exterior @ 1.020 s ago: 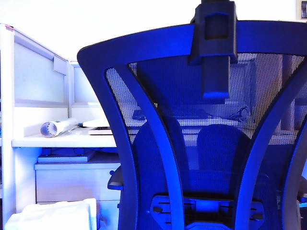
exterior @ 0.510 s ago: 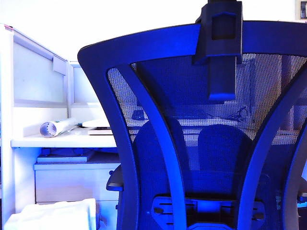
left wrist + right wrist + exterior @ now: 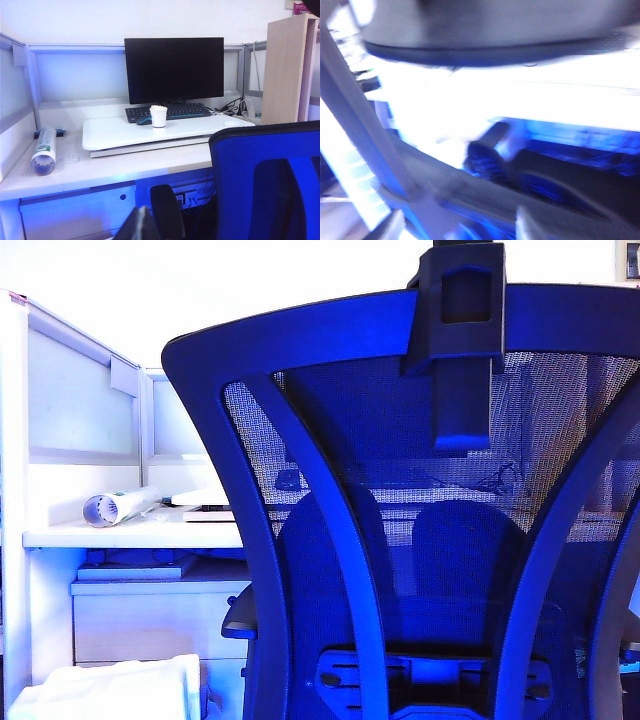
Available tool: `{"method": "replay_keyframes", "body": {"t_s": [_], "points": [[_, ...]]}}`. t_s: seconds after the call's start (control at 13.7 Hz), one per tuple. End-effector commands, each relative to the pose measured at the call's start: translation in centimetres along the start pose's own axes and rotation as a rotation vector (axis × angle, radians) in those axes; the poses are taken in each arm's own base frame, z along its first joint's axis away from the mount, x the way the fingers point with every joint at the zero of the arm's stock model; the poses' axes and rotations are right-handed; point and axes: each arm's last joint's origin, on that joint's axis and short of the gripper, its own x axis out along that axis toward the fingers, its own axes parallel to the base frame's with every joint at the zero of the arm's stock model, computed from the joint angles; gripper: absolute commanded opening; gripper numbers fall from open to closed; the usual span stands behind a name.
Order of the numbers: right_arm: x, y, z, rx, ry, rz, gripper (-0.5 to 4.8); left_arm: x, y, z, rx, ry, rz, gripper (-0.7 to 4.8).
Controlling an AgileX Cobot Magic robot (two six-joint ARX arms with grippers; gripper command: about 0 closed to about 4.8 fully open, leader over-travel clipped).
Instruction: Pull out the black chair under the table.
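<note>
Filling view black chair (image 3: 420, 540), white table (image 3: 100, 170) behind

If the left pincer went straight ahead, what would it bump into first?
Probably the front edge of the table, though depth is hard to judge. The left pincer barely shows and is aimed that way. The black chair stands close beside that line.
</note>
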Motion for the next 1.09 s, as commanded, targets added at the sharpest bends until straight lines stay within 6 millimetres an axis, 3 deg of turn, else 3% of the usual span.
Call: {"method": "replay_keyframes", "body": {"t_s": [0.07,0.22,0.29,0.36,0.44,0.51,1.09], "points": [[-2.1,-0.5,-3.2,-0.027,-0.02,-0.107,2.4,0.0,0.0,0.2,0.007,-0.013,-0.001,-0.04],[-2.8,-1.0,-5.6,-0.028,-0.047,-0.192,1.72,0.0,0.0,0.2,0.007,-0.013,-0.004,-0.04],[-3.1,-1.6,-7.9,-0.02,-0.082,-0.276,1.61,0.0,0.0,0.1,0.007,-0.012,-0.004,-0.04],[-2.8,-1.6,-8.2,-0.016,-0.08,-0.279,1.38,0.0,0.0,0.1,0.007,-0.012,-0.004,-0.04],[-2.4,-1.8,-8.6,-0.017,-0.063,-0.304,0.53,0.0,0.0,0.1,0.006,-0.012,-0.006,-0.04],[-2.2,-1.9,-8.9,-0.027,-0.061,-0.315,0.08,0.0,0.0,0.1,0.003,-0.006,-0.01,-0.04],[-0.8,-4.0,-12.7,-0.058,0.006,-0.473,-0.01,0.0,0.0,-0.9,0.05,0.093,0.005,-0.04]]}}
